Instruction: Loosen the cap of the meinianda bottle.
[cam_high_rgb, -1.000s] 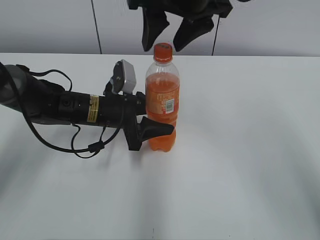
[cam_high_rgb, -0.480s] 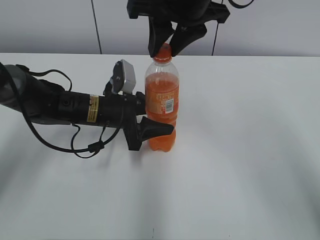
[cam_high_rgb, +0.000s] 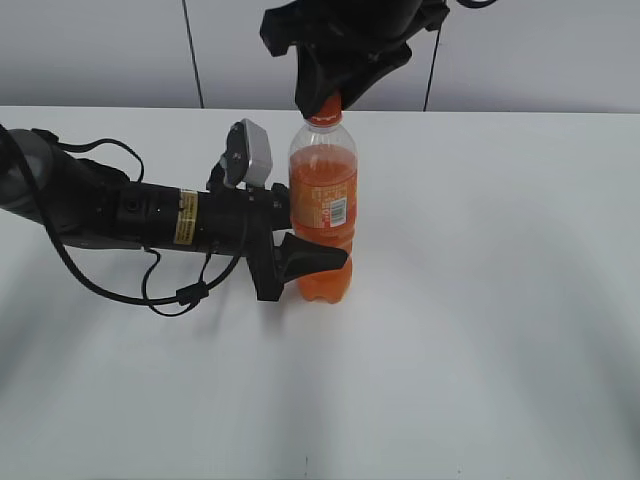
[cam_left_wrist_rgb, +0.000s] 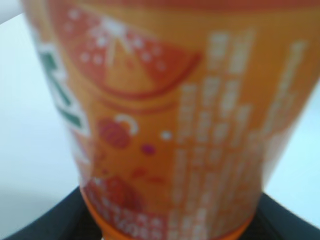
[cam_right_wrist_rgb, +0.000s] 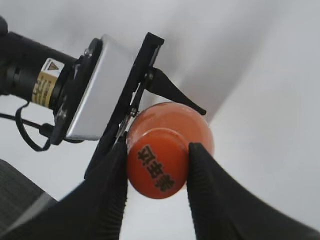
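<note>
Now at the twist stage, I judge: both arms are on the meinianda bottle (cam_high_rgb: 323, 215), and the twist itself looks to be under way.

Bottle stands upright on the white table (cam_high_rgb: 500, 330), roughly at the table's centre in the exterior view.

Left gripper (cam_high_rgb: 300, 262) reaches in from 9 o'clock and clamps the lower body of the bottle; one dark finger wraps across the front just under the label. In the left wrist view the label fills the frame, blurred, so the hold is close and firm-looking.

Right gripper (cam_right_wrist_rgb: 156, 172) comes down from 12 o'clock onto the cap (cam_right_wrist_rgb: 157, 169). In the right wrist view its two dark fingers (cam_right_wrist_rgb: 111, 192) sit against the cap's sides at 9 and 3 o'clock, closed on it with no gap I can see. The dark mark on the cap top is visible between them.

Next move, as I read it: keep rotating the right wrist about the bottle's upright axis while the left hold stays put. It calls for steady squeeze on the cap, since smooth plastic may slip. Whether the cap has turned at all, I cannot tell.
</note>
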